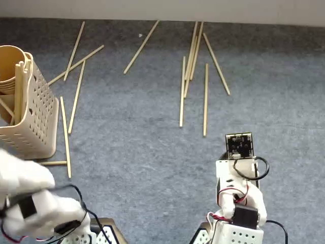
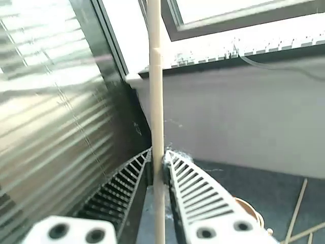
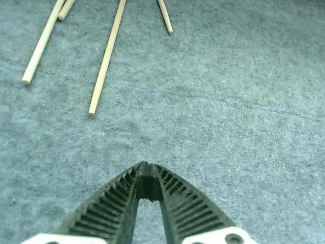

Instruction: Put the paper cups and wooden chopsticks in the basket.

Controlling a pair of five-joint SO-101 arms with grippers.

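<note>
one chopstick in hand, many more left on the floor
the left gripper point(image 2: 158, 155) is clamped on a wooden chopstick point(image 2: 155, 76), which stands upright between its jaws. i'd say the next move is to bring it over the basket point(image 1: 38, 124), where the paper cups point(image 1: 9, 66) already sit, and let go. the right gripper point(image 3: 148, 173) is closed on nothing above the grey mat point(image 3: 244, 101), near loose chopsticks point(image 1: 205, 99) yet to be collected. i can read no writing anywhere.
</note>
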